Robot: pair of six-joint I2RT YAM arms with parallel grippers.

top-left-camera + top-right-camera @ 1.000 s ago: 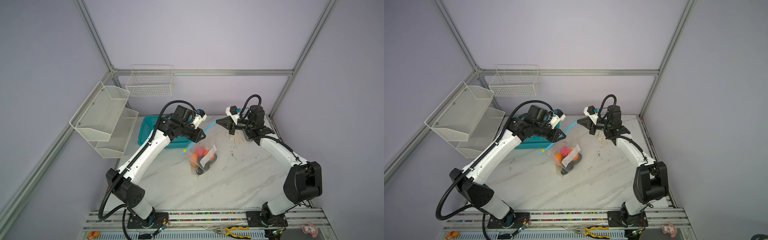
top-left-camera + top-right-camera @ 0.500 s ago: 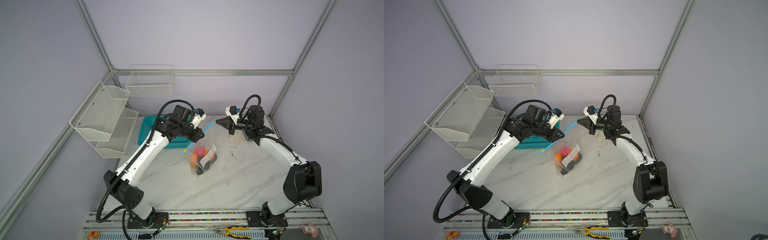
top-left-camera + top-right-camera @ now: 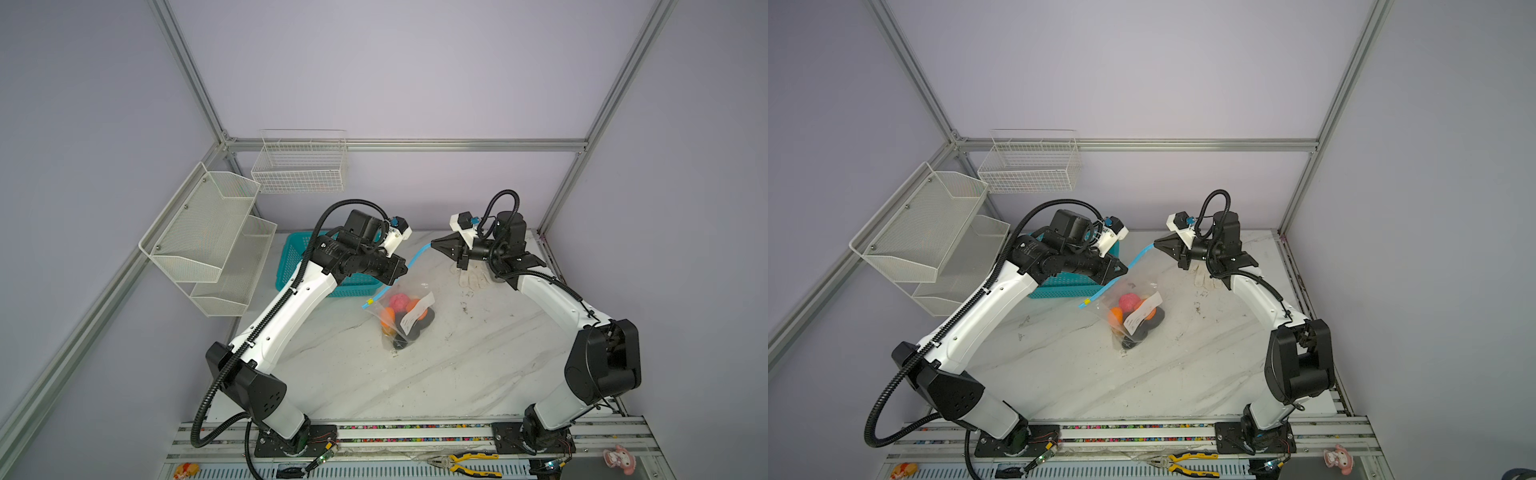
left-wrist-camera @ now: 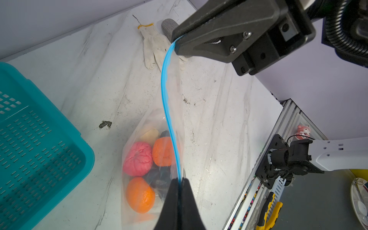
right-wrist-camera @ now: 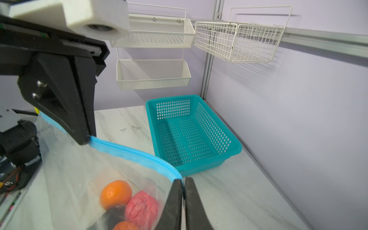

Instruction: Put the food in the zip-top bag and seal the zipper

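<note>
The clear zip-top bag [image 3: 409, 332] hangs above the table with its bottom resting on the marble. The food lies inside it: a pink ball [image 4: 137, 159], two orange balls [image 4: 140, 195], a cream piece [image 4: 149, 135] and dark lumps [image 3: 420, 323]. The light-blue zipper [image 4: 165, 95] stretches between both grippers. My left gripper [image 4: 180, 180] is shut on the strip partway along it. The yellow slider [image 3: 369, 300] hangs past that gripper. My right gripper [image 5: 183, 180] pinches the strip's far end, with its jaws a hair apart.
An empty teal basket [image 3: 291, 266] stands at the back left, under my left arm. A white glove [image 3: 469, 278] lies below my right wrist. Wire shelves [image 3: 208, 237] and a wire basket [image 3: 299, 166] hang on the walls. Pliers [image 3: 461, 461] rest on the front rail.
My left gripper has closed onto the zipper strip and its arm has shifted slightly. The right jaws have eased a little. The bag hangs in the same place.
</note>
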